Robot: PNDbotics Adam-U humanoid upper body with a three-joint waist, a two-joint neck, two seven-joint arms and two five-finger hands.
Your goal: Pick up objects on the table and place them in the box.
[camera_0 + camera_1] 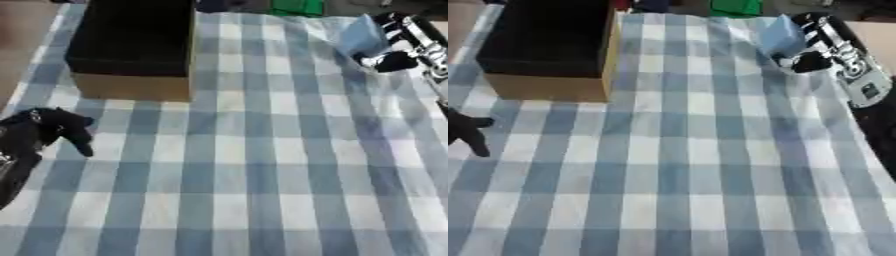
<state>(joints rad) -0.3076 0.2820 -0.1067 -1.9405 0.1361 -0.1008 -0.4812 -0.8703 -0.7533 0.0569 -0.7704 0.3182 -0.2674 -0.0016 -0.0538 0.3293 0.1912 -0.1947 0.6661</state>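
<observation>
Now the right hand (395, 56) grips a pale blue object (361, 36) at the bench's (262, 175) far right; the box (131, 45) lies well left. Left hand (61, 127) rests relaxed, near left.

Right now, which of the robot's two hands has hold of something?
The right hand, at the far right: its fingers pinch a pale blue block. The left hand holds nothing.

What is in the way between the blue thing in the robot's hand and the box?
Nothing visible. The right hand holds the light blue thing at the far right; only bare checked cloth lies between it and the open box.
</observation>
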